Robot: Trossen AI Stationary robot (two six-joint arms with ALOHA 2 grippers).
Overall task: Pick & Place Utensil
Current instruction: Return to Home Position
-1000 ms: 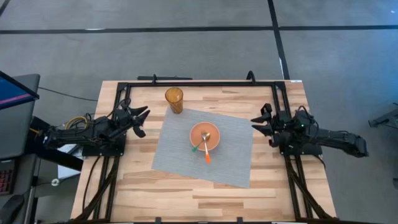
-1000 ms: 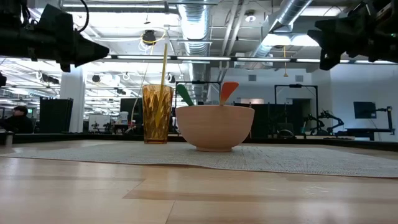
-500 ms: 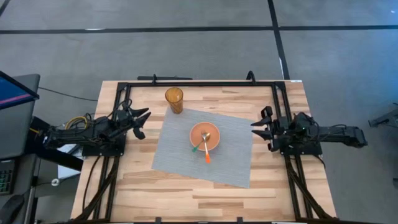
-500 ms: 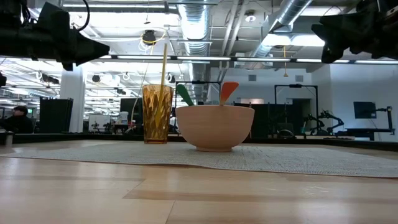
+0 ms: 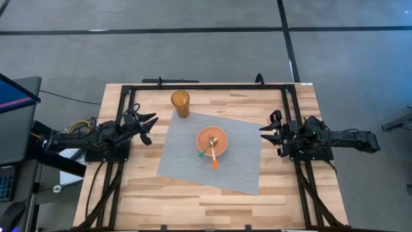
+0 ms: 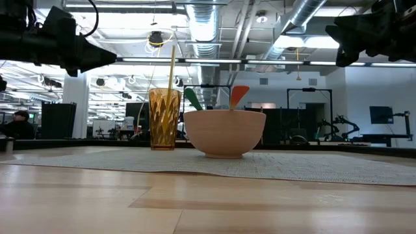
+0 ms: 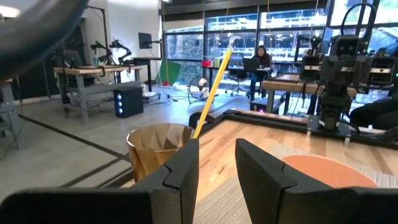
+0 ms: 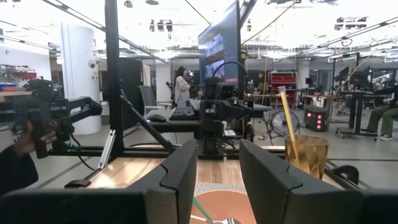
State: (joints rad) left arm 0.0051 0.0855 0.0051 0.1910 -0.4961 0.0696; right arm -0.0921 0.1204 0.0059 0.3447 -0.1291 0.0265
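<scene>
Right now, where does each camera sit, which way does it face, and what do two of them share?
High view: above the table, straight down; left gripper and right gripper flank the gray mat.
Low view: table-top height, level across the mat; brown cup, orange bowl, left arm and right arm overhead.
Left wrist view: on the left arm, past its own open fingers toward cup and yellow straw.
Right wrist view: on the right arm, past its own fingers toward cup and left arm.
Shared: all four show the cup.
</scene>
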